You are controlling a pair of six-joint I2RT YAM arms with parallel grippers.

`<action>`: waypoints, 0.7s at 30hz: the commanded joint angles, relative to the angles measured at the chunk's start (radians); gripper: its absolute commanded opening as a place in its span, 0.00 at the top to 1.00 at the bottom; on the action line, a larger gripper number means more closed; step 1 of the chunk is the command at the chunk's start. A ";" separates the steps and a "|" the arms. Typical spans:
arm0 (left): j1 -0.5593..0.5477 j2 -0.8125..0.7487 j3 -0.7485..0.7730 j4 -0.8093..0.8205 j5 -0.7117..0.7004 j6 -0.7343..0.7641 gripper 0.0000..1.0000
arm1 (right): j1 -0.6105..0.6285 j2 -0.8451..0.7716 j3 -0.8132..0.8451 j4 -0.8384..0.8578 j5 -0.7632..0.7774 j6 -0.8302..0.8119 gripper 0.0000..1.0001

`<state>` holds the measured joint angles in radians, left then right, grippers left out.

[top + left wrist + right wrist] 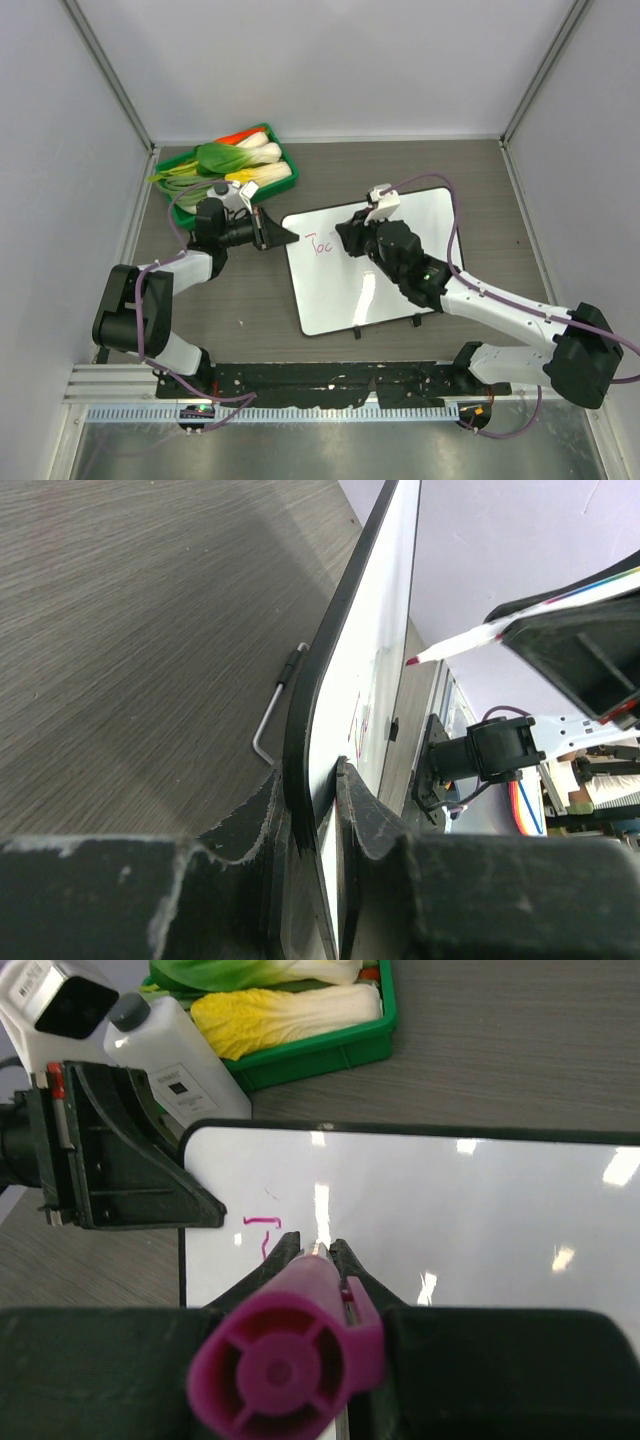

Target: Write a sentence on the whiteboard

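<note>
The whiteboard (340, 295) is held tilted up off the table, and my left gripper (275, 236) is shut on its upper left corner. In the left wrist view the left gripper (312, 780) pinches the board's (385, 610) black rim. My right gripper (350, 238) is shut on a pink marker (290, 1360) over the board's (450, 1210) left part. The marker's pink tip (412, 661) is a little off the board's surface. Of the sentence, only a few pink letters (320, 243) show at the upper left; the right wrist view shows a T stroke (262, 1223) just left of the right gripper (315, 1248).
A green tray (285, 150) of leafy vegetables stands at the back left, just behind the left gripper. A white bottle (170, 1050) stands beside the tray (320, 1055). The board's two small black feet (357, 333) point toward the arm bases. Walls enclose the table on three sides.
</note>
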<state>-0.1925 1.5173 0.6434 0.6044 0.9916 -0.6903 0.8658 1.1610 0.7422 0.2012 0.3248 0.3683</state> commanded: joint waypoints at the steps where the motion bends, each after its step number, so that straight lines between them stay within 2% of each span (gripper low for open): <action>1: -0.027 0.009 0.006 -0.052 -0.013 0.135 1.00 | -0.002 0.045 0.100 0.050 0.037 -0.029 0.99; 8: -0.028 0.012 0.009 -0.052 -0.010 0.133 1.00 | -0.010 0.121 0.140 0.033 0.056 -0.039 0.99; 21: -0.030 0.011 0.009 -0.052 -0.010 0.136 1.00 | -0.016 0.086 0.057 0.063 0.065 -0.012 0.98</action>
<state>-0.1947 1.5177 0.6491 0.5900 0.9916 -0.6800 0.8570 1.2888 0.8375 0.2165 0.3542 0.3485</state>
